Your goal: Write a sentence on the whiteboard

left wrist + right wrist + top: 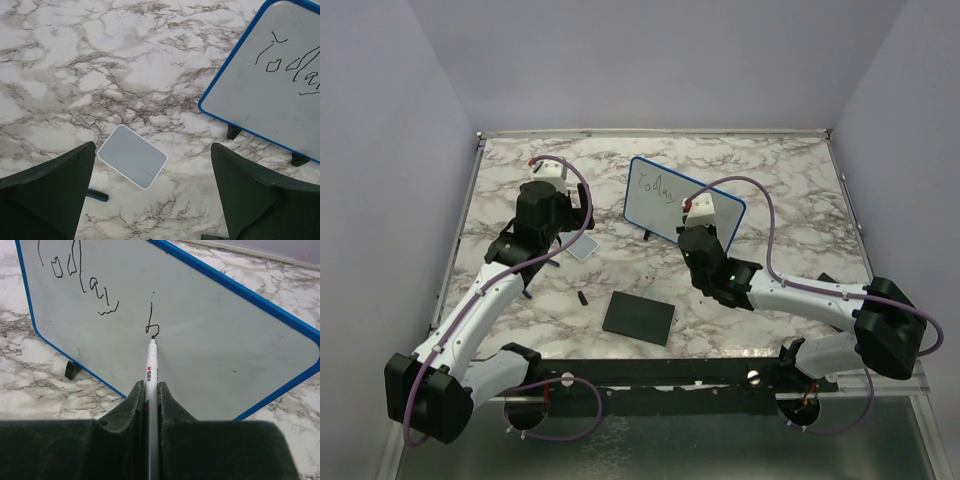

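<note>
The whiteboard (665, 200) stands tilted on its black feet at mid table; it also shows in the right wrist view (210, 335) and the left wrist view (272, 85). The sentence (82, 280) reads "Today" on the upper line, with a fresh "b"-like stroke (152, 320) to the right of it. My right gripper (151, 390) is shut on a white marker (151, 365) whose tip touches the board at that stroke. My left gripper (150, 200) is open and empty above the marble, left of the board.
A small pale grey-edged tile (132, 156) lies on the marble under the left gripper, also seen from above (582, 248). A black square pad (639, 317) lies near the front edge. A small dark cap (582, 298) lies beside it.
</note>
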Controlling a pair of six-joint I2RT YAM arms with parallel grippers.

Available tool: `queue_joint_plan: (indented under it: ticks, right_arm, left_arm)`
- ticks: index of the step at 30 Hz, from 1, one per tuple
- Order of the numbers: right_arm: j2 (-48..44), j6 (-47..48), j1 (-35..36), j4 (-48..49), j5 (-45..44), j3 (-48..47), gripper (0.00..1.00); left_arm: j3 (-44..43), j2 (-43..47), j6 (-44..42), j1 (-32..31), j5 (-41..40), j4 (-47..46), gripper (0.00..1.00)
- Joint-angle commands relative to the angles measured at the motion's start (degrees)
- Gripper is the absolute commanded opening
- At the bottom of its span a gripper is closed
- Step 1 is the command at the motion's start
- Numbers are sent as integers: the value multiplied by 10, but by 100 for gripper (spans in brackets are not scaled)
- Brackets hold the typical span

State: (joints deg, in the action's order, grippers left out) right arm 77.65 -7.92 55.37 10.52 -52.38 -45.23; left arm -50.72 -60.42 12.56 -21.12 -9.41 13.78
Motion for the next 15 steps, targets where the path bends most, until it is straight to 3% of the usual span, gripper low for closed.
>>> queue_joint_plan:
  ticks: [1, 15]
  right_arm:
    - [15, 4, -2, 19, 2, -3, 0]
    - [-21, 19, -2, 37, 48, 12, 0]
  left_arm:
    - [7, 7, -3, -3, 9, -7, 99]
    - [7, 5, -3, -2, 7, -7, 99]
